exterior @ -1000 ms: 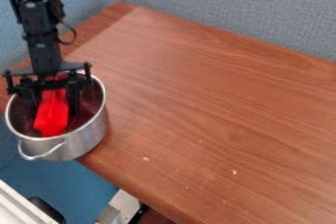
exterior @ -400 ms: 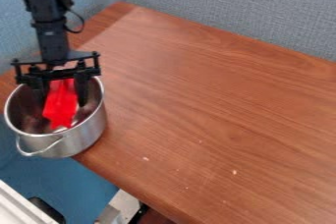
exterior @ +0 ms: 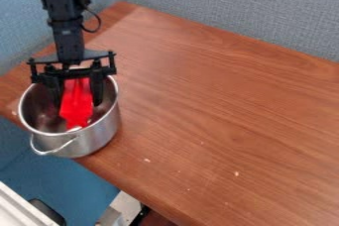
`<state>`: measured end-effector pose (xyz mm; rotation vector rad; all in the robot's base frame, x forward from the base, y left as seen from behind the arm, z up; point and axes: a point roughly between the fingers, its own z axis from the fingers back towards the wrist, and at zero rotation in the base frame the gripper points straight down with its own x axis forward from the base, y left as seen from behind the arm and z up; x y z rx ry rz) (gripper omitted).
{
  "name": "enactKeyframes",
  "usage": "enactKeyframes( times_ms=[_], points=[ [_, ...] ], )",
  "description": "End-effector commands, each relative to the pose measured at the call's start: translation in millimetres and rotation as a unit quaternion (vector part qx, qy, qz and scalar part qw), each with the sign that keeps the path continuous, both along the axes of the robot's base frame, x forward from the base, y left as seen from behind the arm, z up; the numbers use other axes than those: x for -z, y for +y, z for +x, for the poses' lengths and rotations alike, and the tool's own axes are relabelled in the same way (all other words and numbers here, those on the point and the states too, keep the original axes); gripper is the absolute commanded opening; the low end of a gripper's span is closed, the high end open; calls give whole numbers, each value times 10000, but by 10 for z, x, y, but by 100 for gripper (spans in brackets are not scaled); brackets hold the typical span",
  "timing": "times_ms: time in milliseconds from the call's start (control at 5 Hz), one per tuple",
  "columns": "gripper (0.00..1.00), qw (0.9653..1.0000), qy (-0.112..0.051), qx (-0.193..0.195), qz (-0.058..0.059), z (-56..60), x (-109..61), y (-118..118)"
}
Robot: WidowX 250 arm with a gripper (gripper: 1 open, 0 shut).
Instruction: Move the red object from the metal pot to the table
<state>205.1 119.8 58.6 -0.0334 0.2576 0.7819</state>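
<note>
The metal pot [exterior: 95, 133] stands at the table's [exterior: 219, 81] near-left corner, partly over the edge. The red object [exterior: 77, 109] is upright inside it, its top above the rim and its lower end still within the pot. My gripper [exterior: 75, 87] hangs from the black arm, pointing steeply down over the pot's mouth. Its fingers are closed on the upper part of the red object. The object's bottom end is visible inside the pot, just above the near rim.
A blue-grey wall runs behind the table. The tabletop stretches bare wood to the right of the pot. The table's front edge runs just below and right of the pot, and the floor shows beneath.
My gripper has moved right and slightly away with the red object in it, tipping the object more upright. The pot has shifted a little to the right too.
</note>
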Motion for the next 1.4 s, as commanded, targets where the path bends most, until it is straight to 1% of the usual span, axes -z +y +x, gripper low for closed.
enactKeyframes(
  times_ms=[0, 200, 400, 600, 800, 1000, 1200],
  points=[
    [0, 9996, -232, -96, 115, -14, -92, -91],
    [0, 9994, -236, -240, 91, -40, -97, -78],
    [0, 9996, -248, 120, 59, -47, -47, -173],
    [0, 9985, -278, 463, 49, -47, 15, -260],
    [0, 9975, -386, 589, 26, -22, -4, -319],
    [0, 9966, -433, 702, 21, -30, -32, -386],
    [0, 9962, -462, 737, 13, -62, -155, -330]
  ],
)
